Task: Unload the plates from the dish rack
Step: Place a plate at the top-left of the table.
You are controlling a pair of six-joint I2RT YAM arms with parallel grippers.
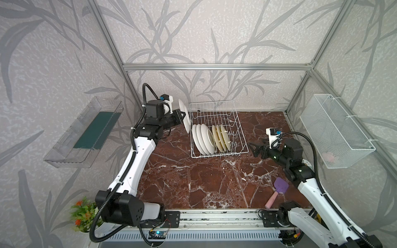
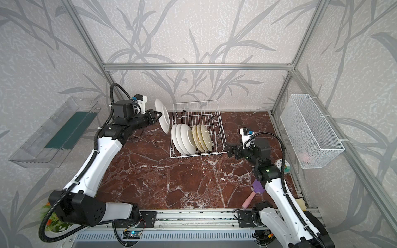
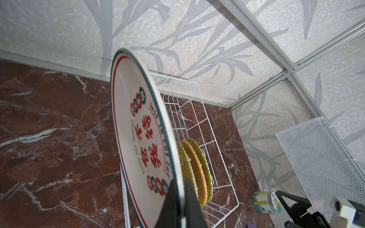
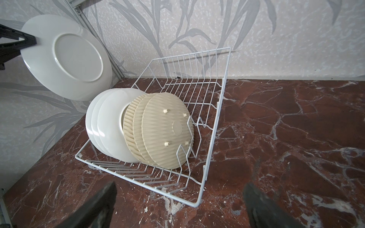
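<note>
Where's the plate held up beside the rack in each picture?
Top view: held plate, on edge beside the dish rack.
Top view: held plate, same place.
Left wrist: held plate close up, printed face showing.
Right wrist: held plate, plain underside showing, outside the rack.
Landmark: the dish rack.

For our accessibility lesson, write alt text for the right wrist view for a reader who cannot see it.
The left hand holds a white plate aloft beside the rack, underside to the camera. Three white plates and three ribbed plates stand in it, on a marble table; the open right hand is nearest the camera.
</note>
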